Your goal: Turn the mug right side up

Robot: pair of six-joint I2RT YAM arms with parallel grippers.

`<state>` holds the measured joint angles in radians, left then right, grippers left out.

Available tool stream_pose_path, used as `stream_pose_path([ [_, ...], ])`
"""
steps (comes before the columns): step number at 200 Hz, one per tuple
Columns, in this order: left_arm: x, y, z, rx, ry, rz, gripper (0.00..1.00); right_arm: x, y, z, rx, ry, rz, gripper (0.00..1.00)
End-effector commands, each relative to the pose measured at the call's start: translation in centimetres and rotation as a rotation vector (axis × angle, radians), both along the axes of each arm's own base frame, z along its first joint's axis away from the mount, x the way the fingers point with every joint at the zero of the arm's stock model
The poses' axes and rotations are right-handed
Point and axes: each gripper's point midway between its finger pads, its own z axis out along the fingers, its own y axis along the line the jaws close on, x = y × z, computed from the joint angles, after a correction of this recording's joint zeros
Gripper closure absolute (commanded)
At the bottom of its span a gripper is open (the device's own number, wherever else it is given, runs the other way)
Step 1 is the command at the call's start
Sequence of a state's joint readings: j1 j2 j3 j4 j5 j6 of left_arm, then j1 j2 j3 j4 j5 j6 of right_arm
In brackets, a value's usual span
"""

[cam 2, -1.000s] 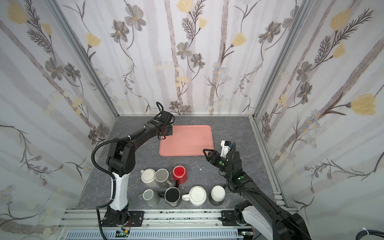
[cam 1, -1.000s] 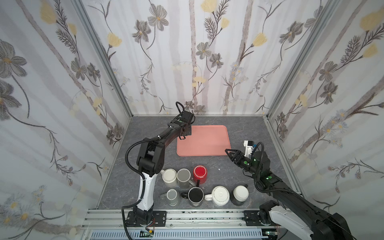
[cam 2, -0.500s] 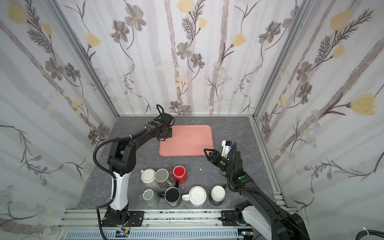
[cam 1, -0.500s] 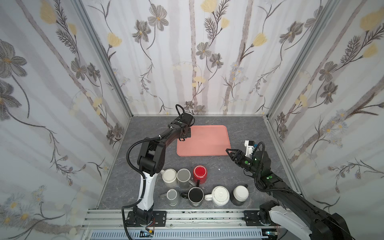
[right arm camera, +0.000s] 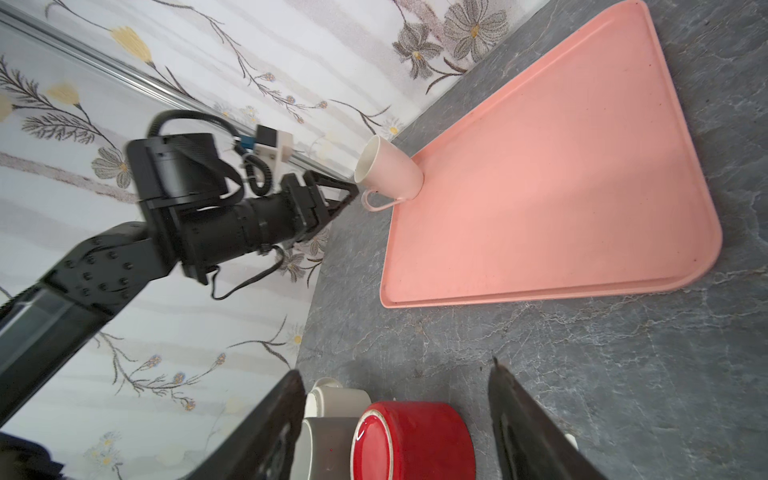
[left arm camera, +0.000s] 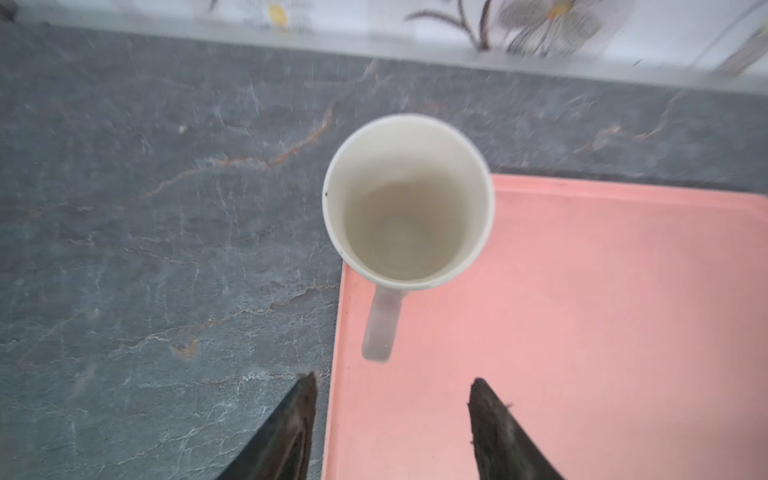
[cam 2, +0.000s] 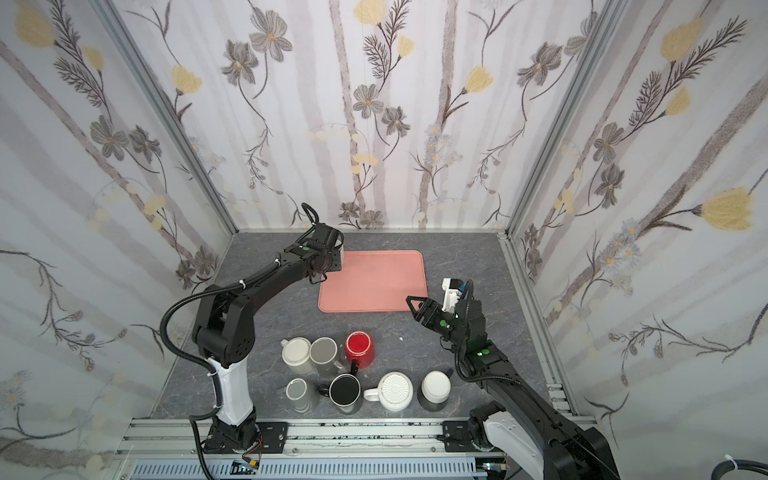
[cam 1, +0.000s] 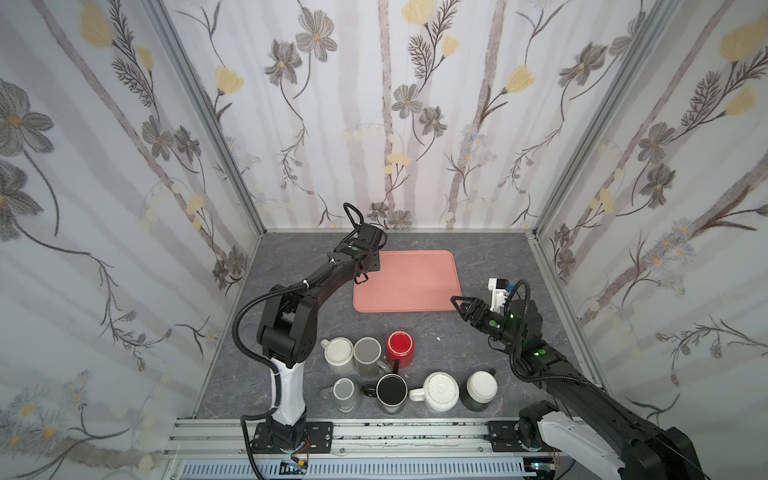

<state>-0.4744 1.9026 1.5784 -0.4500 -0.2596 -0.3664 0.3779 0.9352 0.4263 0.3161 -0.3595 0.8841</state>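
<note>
Count: 8 mugs, 1 tray, 2 arms.

- 1 white mug (left arm camera: 407, 199) on the pink tray (cam 1: 415, 291)
- 7 mugs grouped near the front edge, off the tray:
  - back row: cream mug (cam 1: 338, 351), grey mug (cam 1: 368, 351), red mug (cam 1: 400, 344)
  - front row: small grey mug (cam 1: 344, 390), black mug (cam 1: 391, 390), ribbed mug (cam 1: 442, 390), dark mug with a white top (cam 1: 481, 384)

White mug: stands on the tray's far-left corner, as the left wrist view shows. Long axis is vertical and the mouth faces up, with the pale, empty inside visible in the left wrist view. The handle points toward the left gripper (left arm camera: 392, 378).

Left gripper: released, fingers spread. The handle tip sits just ahead of the gap, and neither finger touches it.

Right gripper (right arm camera: 395, 368): spread wide and holding nothing. It hangs above the tabletop off the tray's near-right corner. The red mug shows between its fingers in the right wrist view, well below them.

Surface: dark grey stone-look tabletop (cam 1: 490, 257) with pale and rust-coloured veins.

Room: three walls (cam 1: 374, 104) papered with grey and yellow flowers, and aluminium posts at the corners. A metal rail (cam 1: 374, 432) along the front carries both arm bases.
</note>
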Motion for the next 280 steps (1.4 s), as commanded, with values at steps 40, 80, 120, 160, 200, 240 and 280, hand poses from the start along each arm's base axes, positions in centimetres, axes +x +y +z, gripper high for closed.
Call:
stream_pose_path([
  [40, -5.3, -2.4, 11.5, -0.37, -0.336, -0.069, 0.3, -2.5, 2.3, -3.0, -0.284, -0.024, 0.089, 0.27],
  [80, -10.1, -1.6, 13.3, -0.572, -0.421, -0.111, 0.05, -5.8, 2.2, -5.2, -0.419, 0.014, 0.133, 0.26],
  [120, -13.3, -1.2, 13.2, -0.675, -0.448, -0.163, 0.0, -7.7, 0.8, -4.7, -0.522, 0.042, 0.112, 0.25],
  [160, -15.2, -0.2, 11.4, -0.7, -0.428, -0.152, 0.0, -8.9, -1.4, -4.8, -0.656, 0.151, 0.066, 0.22],
  [200, -16.4, 0.7, 10.2, -0.713, -0.434, -0.141, 0.0, -10.8, -2.6, -4.4, -0.734, 0.304, 0.096, 0.17],
  [240, -16.8, 1.1, 9.3, -0.697, -0.44, -0.141, 0.0, -13.5, -4.5, -4.7, -0.809, 0.497, 0.107, 0.08],
  [280, -16.8, 1.5, 8.5, -0.684, -0.445, -0.139, 0.0, -16.8, -5.8, -6.2, -0.8, 0.676, 0.117, 0.05],
])
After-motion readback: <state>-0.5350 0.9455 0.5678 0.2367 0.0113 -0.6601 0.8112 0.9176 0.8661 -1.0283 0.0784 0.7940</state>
